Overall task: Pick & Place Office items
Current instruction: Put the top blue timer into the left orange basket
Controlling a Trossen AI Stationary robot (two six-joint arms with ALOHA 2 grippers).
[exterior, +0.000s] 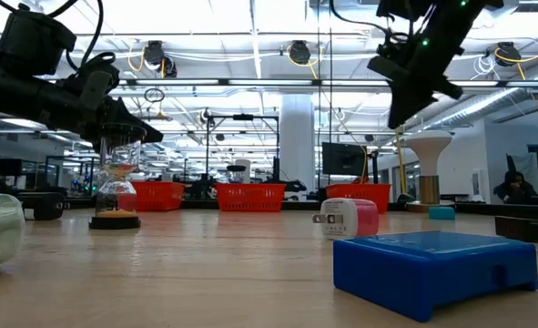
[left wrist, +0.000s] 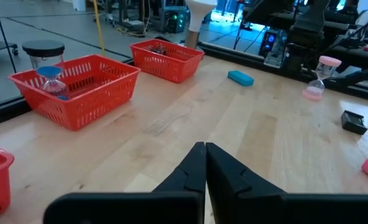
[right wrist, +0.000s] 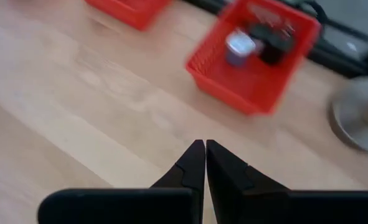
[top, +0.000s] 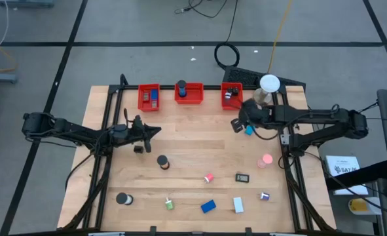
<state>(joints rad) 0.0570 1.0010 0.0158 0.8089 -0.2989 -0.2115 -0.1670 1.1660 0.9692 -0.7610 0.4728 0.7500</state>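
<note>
Wooden table point(top: 200, 147): office items scattered on near half, blue block point(top: 208, 206) near front edge. Left gripper point(top: 155, 130) left of centre, jaws closed, empty. Right gripper point(top: 234, 124) near right red bin point(top: 230, 96), jaws closed, empty.

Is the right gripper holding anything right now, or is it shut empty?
Shut and empty: in its wrist view the right gripper has both fingers pressed together with nothing between them, above bare table near a red bin.

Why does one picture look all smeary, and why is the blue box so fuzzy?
Right wrist view: the red bin and the table are streaked with motion blur, while the shut right gripper looks sharp. Low view: the blue block sits close to the camera and looks soft; ceiling lights glare.
</note>
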